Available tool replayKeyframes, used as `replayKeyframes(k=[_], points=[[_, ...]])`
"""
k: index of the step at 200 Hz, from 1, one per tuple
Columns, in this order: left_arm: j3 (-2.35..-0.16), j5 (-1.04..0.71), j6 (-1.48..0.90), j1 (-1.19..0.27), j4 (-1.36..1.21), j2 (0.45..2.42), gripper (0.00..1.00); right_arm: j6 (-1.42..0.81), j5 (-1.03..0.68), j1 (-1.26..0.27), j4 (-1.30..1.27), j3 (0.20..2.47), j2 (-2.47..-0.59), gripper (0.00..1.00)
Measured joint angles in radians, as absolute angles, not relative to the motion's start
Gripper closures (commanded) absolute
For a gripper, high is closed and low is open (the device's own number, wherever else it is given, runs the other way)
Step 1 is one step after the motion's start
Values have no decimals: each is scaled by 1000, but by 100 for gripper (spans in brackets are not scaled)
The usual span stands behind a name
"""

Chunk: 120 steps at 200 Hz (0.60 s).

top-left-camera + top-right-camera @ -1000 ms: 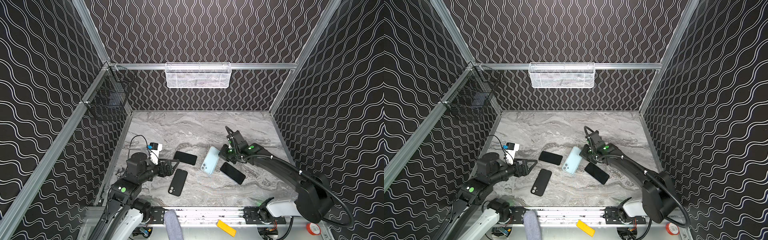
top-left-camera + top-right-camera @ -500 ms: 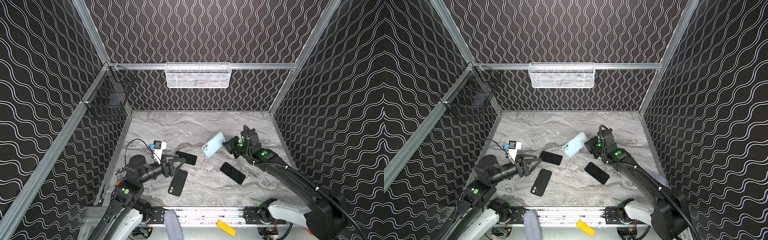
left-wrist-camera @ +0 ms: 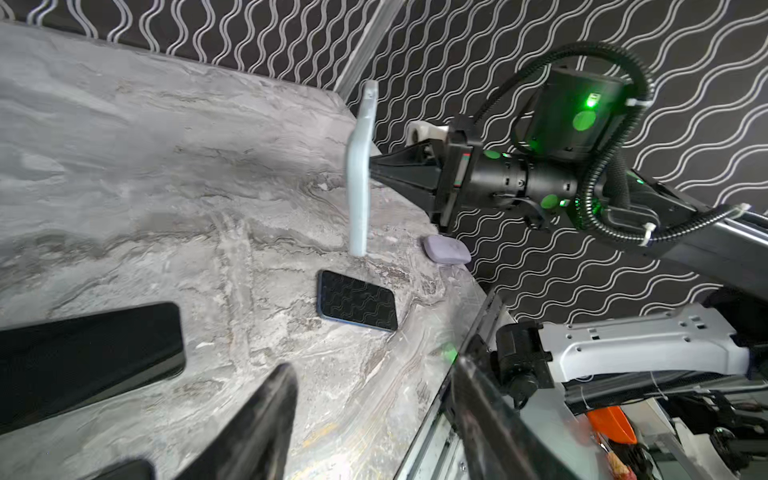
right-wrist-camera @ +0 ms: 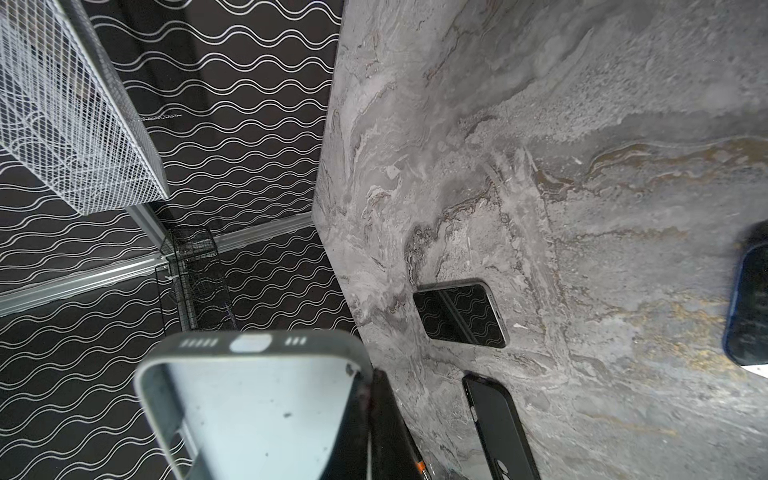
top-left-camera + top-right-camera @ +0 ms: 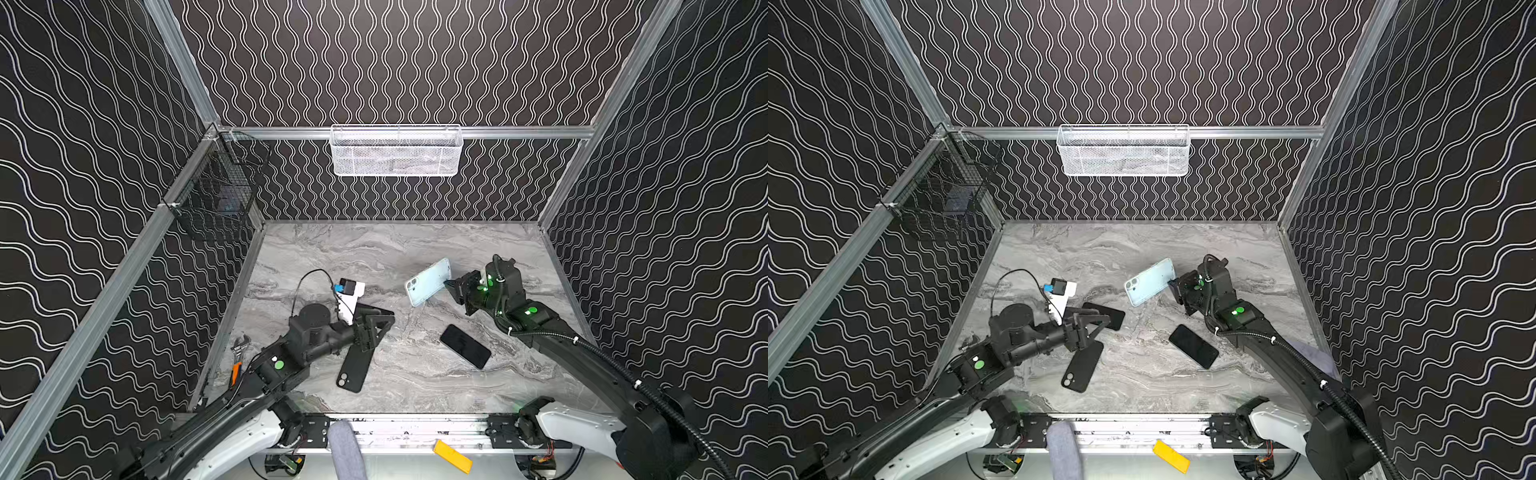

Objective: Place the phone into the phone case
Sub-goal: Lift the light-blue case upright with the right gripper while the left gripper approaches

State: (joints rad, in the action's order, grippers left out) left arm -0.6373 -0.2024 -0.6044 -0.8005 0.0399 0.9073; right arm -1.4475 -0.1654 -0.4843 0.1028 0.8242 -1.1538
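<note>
The right tool (image 5: 449,284) clamps one end of the light-blue phone case (image 5: 428,281) clear of the bench (image 5: 374,257), where the black phone (image 5: 465,346) lies screen-up nearby, and the left tool (image 5: 379,328) has its jaws apart.

- On the left: stretched in from the near corner, forearm low and almost level over the surface (image 5: 357,257).
- Tipped with the left claw (image 5: 379,332), aimed toward the middle, jaws parted with nothing between them.
- On the right: extended from the near corner, elbow low, forearm climbing toward the far side.
- Tipped with the right claw (image 5: 451,286), raised clear of the surface, pointing leftward, pinched tight on the end of a pale blue case (image 5: 428,282).
</note>
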Motion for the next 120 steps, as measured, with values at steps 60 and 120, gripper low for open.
replayKeyframes(k=[60, 120], points=[[-691, -80, -587, -886, -56, 1069, 34, -1449, -163, -484, 102, 818, -1139, 99], [-739, -7, -570, -916, -147, 1201, 46, -1448, -191, -484, 100, 807, -1129, 99]])
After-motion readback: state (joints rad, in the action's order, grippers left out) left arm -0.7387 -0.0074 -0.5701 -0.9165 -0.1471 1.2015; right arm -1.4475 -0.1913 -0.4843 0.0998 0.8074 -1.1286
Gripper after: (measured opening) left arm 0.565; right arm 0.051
